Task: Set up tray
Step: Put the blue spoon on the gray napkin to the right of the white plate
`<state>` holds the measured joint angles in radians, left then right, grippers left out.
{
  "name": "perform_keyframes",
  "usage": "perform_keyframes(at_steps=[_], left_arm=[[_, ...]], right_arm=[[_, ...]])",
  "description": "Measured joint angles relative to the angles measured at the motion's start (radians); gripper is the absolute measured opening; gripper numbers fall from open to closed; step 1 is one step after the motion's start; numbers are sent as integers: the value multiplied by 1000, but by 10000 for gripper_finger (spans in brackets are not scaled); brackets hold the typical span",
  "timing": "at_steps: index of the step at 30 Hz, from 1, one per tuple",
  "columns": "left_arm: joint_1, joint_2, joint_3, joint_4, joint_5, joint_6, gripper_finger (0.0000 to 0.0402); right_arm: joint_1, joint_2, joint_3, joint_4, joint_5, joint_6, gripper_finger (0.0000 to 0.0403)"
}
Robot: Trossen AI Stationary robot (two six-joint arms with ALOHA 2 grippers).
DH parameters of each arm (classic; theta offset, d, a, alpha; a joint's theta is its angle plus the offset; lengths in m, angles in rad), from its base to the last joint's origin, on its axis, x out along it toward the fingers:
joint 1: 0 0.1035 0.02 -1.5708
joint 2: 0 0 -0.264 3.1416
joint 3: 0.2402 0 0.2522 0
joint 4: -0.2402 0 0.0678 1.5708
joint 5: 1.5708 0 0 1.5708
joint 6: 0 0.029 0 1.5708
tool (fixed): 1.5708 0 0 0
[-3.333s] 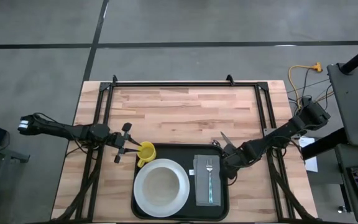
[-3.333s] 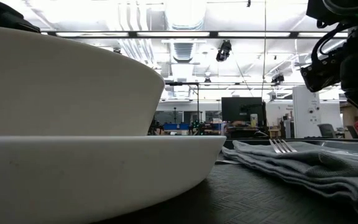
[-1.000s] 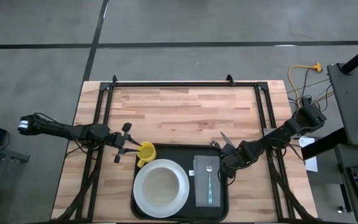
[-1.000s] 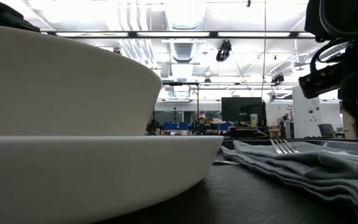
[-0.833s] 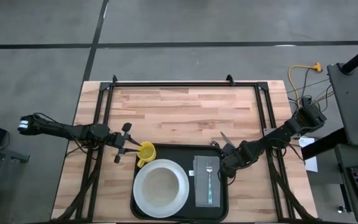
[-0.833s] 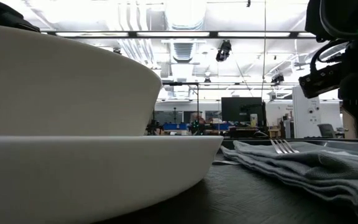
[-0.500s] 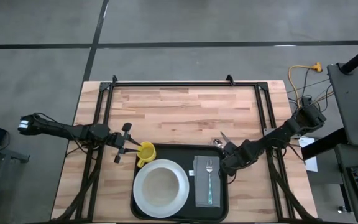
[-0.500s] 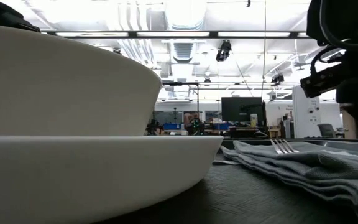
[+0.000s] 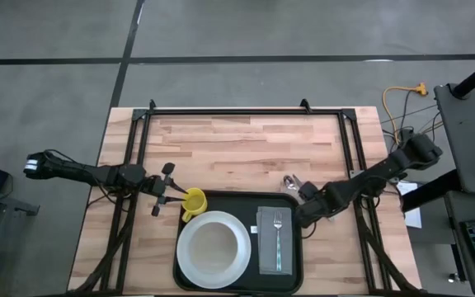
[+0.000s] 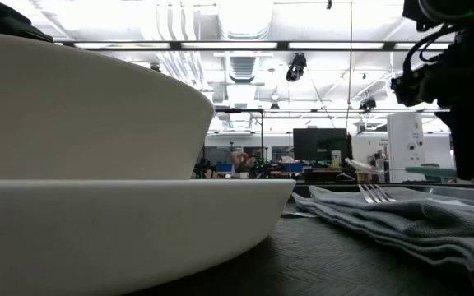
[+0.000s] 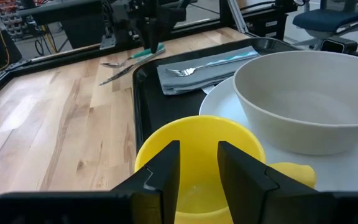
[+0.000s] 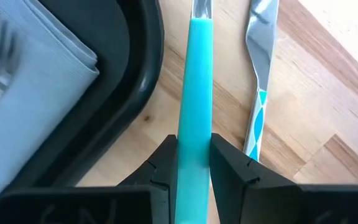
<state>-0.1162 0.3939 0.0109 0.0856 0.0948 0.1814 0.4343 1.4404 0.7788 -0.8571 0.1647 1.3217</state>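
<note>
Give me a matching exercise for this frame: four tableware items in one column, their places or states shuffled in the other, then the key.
Things:
1. fork
2. yellow cup
3. white bowl
4. teal-handled utensil

Places or states:
A. by the left claw's part-open fingers
B. gripped by the right claw, over the wood beside the tray
C. lying on the grey napkin
D. sitting on the white plate

Pairs: 1-C, 2-A, 3-D, 4-B

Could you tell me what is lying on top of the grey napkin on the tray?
A fork lies lengthwise on the napkin, tines toward the tray's far edge. Whatever sits beneath the napkin is covered.
</note>
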Motion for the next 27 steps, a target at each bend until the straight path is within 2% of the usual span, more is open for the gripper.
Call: perform_keyframes(at_steps=[12, 19, 27], left_arm=[[0, 0, 0, 0, 0, 0, 94], [0, 0, 0, 0, 0, 0, 94], [0, 0, 0, 0, 0, 0, 94]], right_arm=[[2, -17, 1, 6, -5, 76, 54], [51, -18, 6, 38, -6, 238, 68], [152, -1, 70, 37, 59, 450, 54]])
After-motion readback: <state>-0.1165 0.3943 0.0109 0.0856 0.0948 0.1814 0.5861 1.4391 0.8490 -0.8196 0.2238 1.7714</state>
